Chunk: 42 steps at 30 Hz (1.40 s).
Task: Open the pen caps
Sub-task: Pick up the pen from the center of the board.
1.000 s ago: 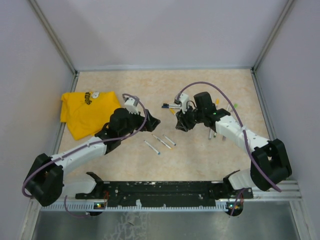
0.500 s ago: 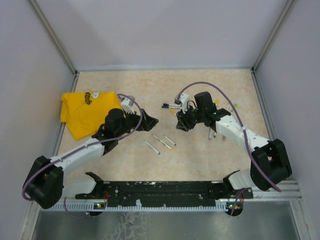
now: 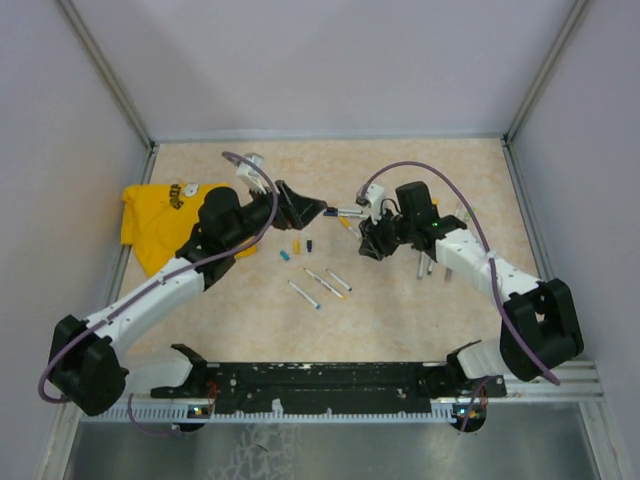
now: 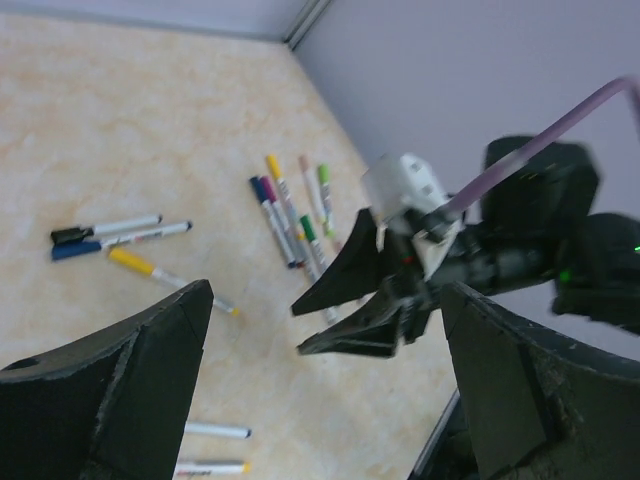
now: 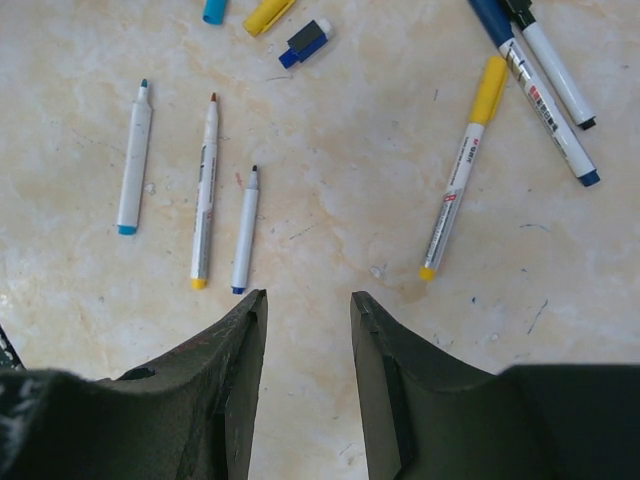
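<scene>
Movement since a second ago, nearly all by the left gripper (image 3: 308,209). Then well above the table (image 3: 420,170) beside three uncapped pens (image 5: 205,195); now lifted and swung forward and right, nose to nose with the right gripper (image 5: 308,297) but apart from it. Hangs with jaws spread wide as before, nothing between them. Uncovers three pen caps (image 3: 296,247) on the spot just vacated: blue cap (image 5: 214,10), yellow cap (image 5: 268,14), dark blue cap (image 5: 305,42), loose in a short row, close together, not touching. Uncapped pens unmoved, side by side, just nearer the table's near edge than the caps. Right gripper barely shifted, above the table, jaws partly apart with the gap unchanged, gripping nothing. Farther back, near the right gripper, still capped: yellow-capped pen (image 5: 462,170), blue-capped pen (image 5: 540,100), black-capped pen (image 5: 550,55). More capped pens (image 4: 285,215) in a bunch on the far side of the right gripper, seen from the left wrist. Yellow cloth (image 3: 160,225) at far left, partly hidden by the left arm (image 3: 160,295).
</scene>
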### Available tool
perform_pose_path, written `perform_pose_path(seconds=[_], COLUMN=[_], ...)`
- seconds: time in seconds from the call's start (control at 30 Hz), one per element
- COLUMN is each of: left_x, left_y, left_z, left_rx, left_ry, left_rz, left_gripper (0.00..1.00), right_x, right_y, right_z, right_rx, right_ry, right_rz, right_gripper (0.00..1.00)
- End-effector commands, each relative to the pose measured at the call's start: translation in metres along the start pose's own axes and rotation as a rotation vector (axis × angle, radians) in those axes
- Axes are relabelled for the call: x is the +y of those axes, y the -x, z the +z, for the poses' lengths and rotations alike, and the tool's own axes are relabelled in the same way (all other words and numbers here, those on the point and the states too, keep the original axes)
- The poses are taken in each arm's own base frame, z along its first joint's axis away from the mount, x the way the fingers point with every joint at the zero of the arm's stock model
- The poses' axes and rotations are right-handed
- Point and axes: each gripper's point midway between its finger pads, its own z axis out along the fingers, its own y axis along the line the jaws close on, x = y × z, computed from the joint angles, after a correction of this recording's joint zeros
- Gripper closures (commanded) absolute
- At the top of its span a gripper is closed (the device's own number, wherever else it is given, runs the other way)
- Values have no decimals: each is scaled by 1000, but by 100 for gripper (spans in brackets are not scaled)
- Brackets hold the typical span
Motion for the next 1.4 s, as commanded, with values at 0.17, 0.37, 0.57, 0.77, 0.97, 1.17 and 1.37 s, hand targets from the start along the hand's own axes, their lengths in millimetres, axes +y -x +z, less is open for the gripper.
perform_pose_path(seconds=[0.17, 0.37, 0.57, 0.77, 0.97, 1.17, 1.37], left_x=[-95, -130, -139, -153, -127, -61, -13], left_y=[94, 109, 120, 123, 83, 30, -15], left_z=[8, 6, -1, -10, -37, -44, -50], left_rx=[-146, -160, -166, -137, -145, -58, -16], left_ry=[-103, -118, -128, -168, -208, -41, 61], left_rz=[-97, -93, -85, -72, 196, 286, 243], left_gripper=[0, 0, 0, 0, 0, 0, 0], right_x=[-20, -24, -28, -29, -30, -33, -41], right_y=[7, 0, -5, -3, -6, -14, -22], right_z=[-10, -8, -5, -7, -6, -2, -5], right_rx=[-28, -7, 10, 4, 5, 40, 79], right_ry=[-38, -35, -35, -38, -45, -49, -88], right_rz=[-35, -31, -22, -21, -8, -8, -26], right_gripper=[60, 60, 60, 60, 60, 60, 60])
